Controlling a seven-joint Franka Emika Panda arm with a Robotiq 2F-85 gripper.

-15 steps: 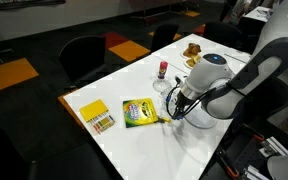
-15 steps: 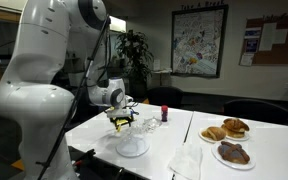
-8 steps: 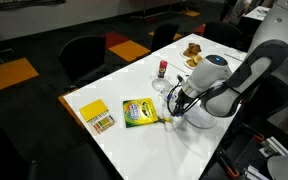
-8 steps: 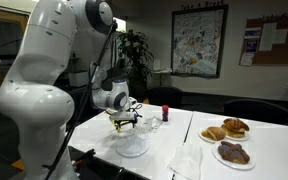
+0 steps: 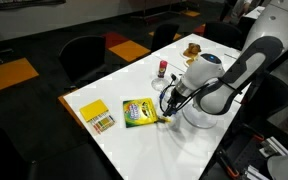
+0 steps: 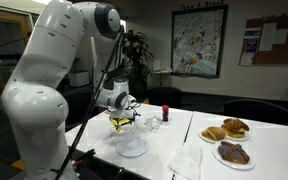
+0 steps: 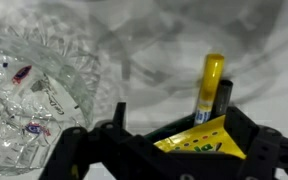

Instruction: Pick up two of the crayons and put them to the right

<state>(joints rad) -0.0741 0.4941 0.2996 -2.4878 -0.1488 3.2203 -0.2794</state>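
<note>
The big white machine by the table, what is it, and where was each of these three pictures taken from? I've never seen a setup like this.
It is a robot arm with a two-fingered hand at its end. Two pictures come from cameras standing in the room, looking at the white table from different places. The third comes from a camera on the arm's wrist, looking past the hand.

On the table lie a green-and-yellow crayon box, a row of crayons, a glass bowl, a red-topped bottle and plates of pastries.

In the wrist view a yellow marker stands right beside one dark finger. The hand is open and does not grip it.
</note>
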